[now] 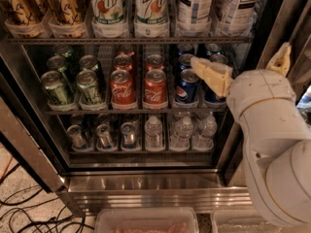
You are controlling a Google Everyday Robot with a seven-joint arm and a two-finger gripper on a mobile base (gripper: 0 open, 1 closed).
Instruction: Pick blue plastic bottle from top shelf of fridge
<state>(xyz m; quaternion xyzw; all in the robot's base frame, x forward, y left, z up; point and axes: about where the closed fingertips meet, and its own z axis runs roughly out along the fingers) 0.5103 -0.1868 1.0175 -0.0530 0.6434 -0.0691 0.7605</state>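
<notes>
Two blue plastic bottles (pixel 194 8) (pixel 238 8) with pale blue-and-white checked labels stand at the right of the top shelf (pixel 73 41), a dark wire rack; their caps are out of view above. My gripper (pixel 240 56) is open and empty below that shelf, in front of the Pepsi cans (pixel 187 85). One yellowish finger (pixel 211 74) points left at the can shelf; the other (pixel 280 58) sits by the fridge's right frame. The white arm (pixel 272 130) fills the right side.
Two 7up bottles (pixel 109 6) and amber bottles (pixel 65 6) share the top shelf. Green cans (pixel 58 86) and Coke cans (pixel 124 89) sit mid-shelf, water bottles (pixel 182 130) below. The steel fridge sill (pixel 160 188), plastic bins (pixel 146 221) and floor cables (pixel 29 212) lie low.
</notes>
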